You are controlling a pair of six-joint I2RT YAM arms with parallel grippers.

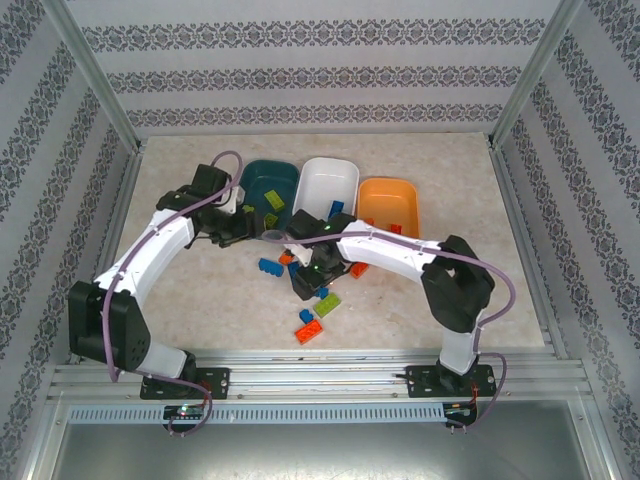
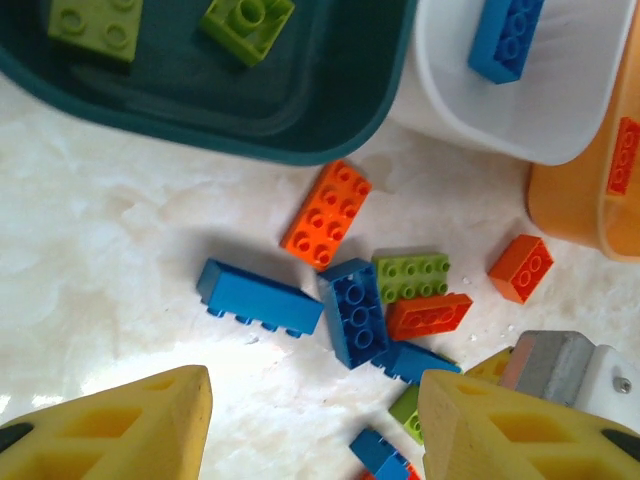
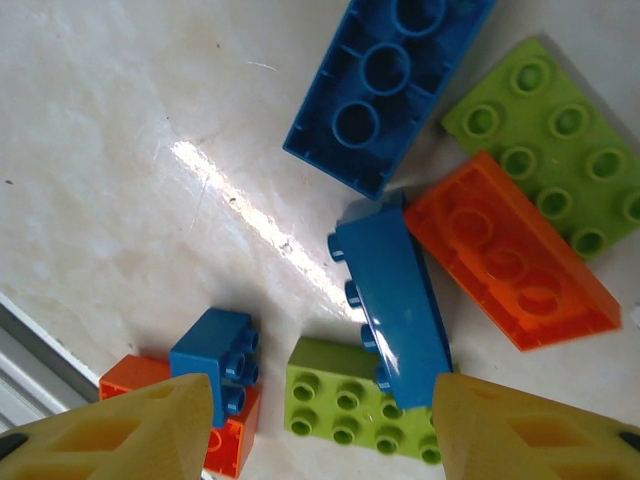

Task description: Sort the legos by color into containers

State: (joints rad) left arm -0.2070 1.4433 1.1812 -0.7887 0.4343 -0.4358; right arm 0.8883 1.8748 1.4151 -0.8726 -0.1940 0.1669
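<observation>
Three shallow tubs stand in a row at the far side. The dark teal tub (image 1: 262,178), left, holds three lime bricks (image 2: 245,25). The white tub (image 1: 330,178), middle, holds a blue brick (image 2: 507,35). The orange tub (image 1: 388,195) is right. Loose legos (image 1: 328,305), orange-red, blue and lime, lie scattered just nearer.

The top external camera sits high above and behind both arm bases, facing forward and down across the whole pale marbled tabletop (image 1: 200,290) to the patterned back wall (image 1: 320,60). The left wrist camera looks steeply down from close range past the left gripper (image 2: 315,400). The right wrist camera, nearer still, faces almost straight down past the right gripper (image 3: 322,400). Both wrist views share one cluster: an upturned blue studded plastic brick (image 2: 355,310), a lime-green studded plastic brick (image 2: 410,275) and an orange-red studded plastic brick (image 2: 428,315).
</observation>
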